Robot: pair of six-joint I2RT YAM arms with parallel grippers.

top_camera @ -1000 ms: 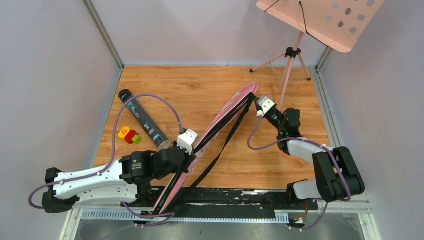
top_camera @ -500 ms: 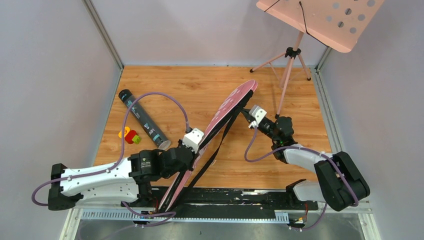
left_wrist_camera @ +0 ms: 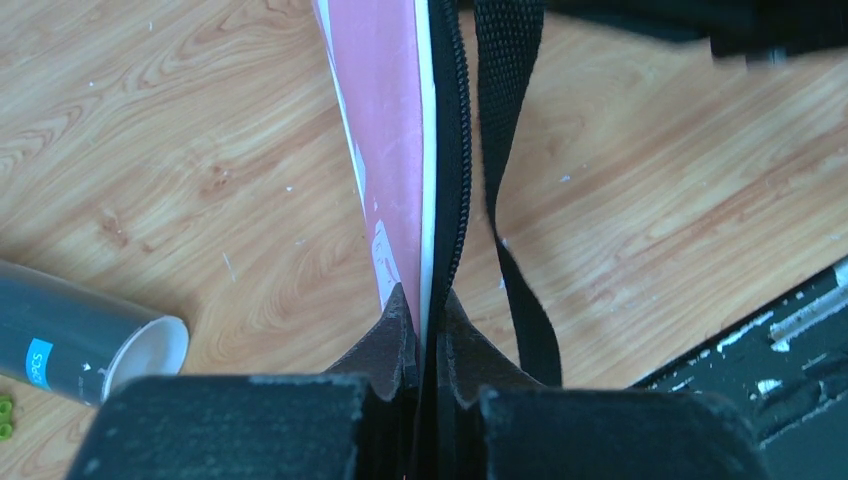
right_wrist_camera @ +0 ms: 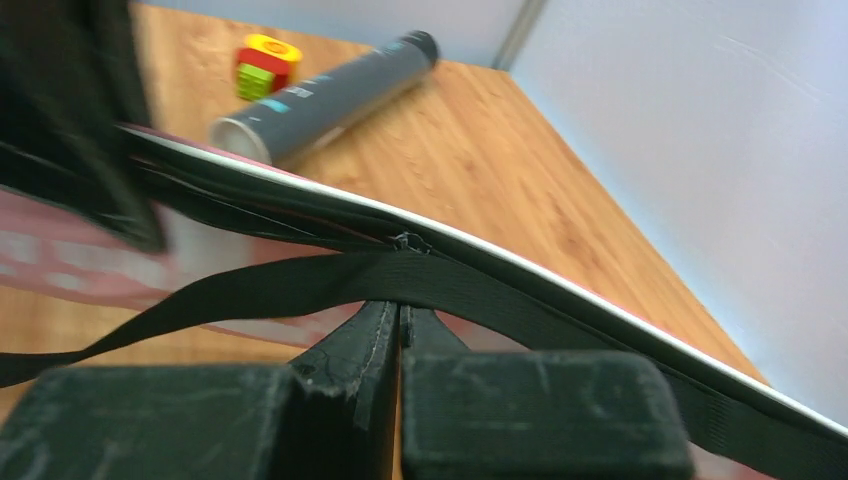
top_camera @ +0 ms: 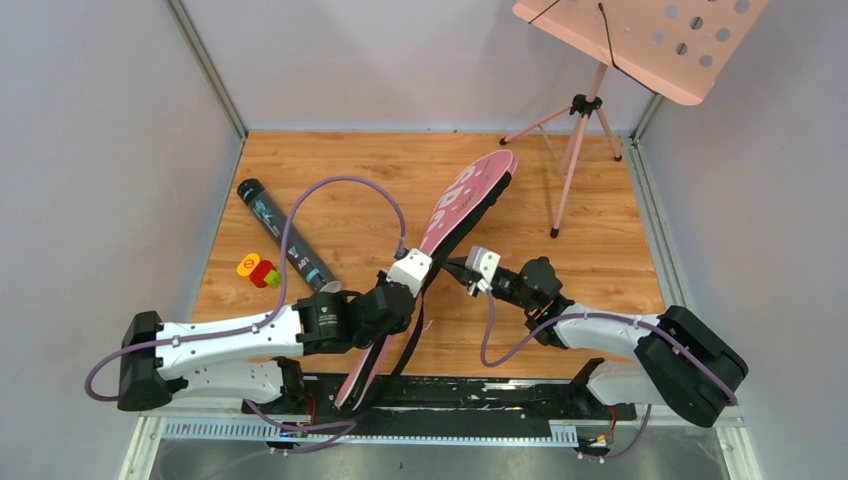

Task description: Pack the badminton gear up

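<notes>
The pink racket bag (top_camera: 470,190) is held slantwise above the wooden floor, from the far middle to the black base rail. My left gripper (top_camera: 415,290) is shut on its zipper edge about halfway along. In the left wrist view the fingers pinch the white piping and the zip of the bag (left_wrist_camera: 385,130). My right gripper (top_camera: 452,266) is shut just right of the bag. Its tips (right_wrist_camera: 400,310) meet under the black strap (right_wrist_camera: 300,285), below the zipper slider (right_wrist_camera: 408,240). The strap hides whatever they pinch. The black tube (top_camera: 285,238) lies to the left.
A small orange, red and green toy (top_camera: 258,270) sits beside the tube. The pink music stand (top_camera: 640,40) is at the back right, with its tripod legs (top_camera: 570,150) on the floor. Grey walls close in both sides.
My right gripper has slid from the bag's far end down along its edge, close to the left gripper. The left arm reached forward and right. The bag tipped to show more of its pink face.
</notes>
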